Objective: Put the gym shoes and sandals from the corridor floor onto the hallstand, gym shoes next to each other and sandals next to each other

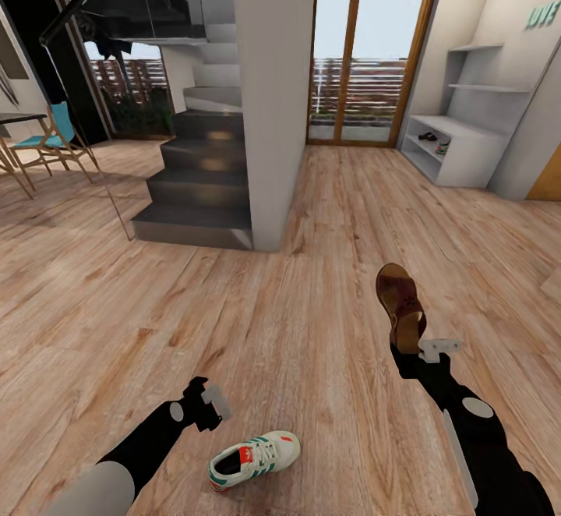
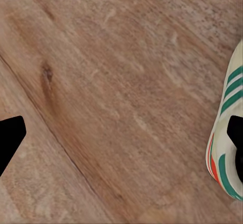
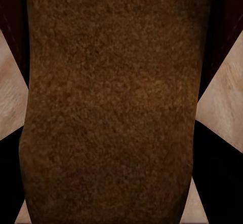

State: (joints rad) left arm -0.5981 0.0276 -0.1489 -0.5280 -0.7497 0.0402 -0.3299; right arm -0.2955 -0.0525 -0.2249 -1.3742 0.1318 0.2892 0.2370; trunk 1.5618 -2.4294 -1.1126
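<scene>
Out on the corridor floor (image 1: 296, 305), your right gripper (image 1: 411, 344) pinches one sandal (image 1: 399, 302) aloft, left gripper (image 1: 209, 408) spread beside a gym shoe (image 1: 255, 457) — grab it, then head for the hallstand (image 1: 467, 153).

Bright, even daylight from the glass doors (image 1: 366, 52); edges warp.

brown sandal (image 1: 399, 303) held aloft; white green-striped gym shoe (image 1: 255, 457) on wood floor (image 1: 312, 266).
</scene>
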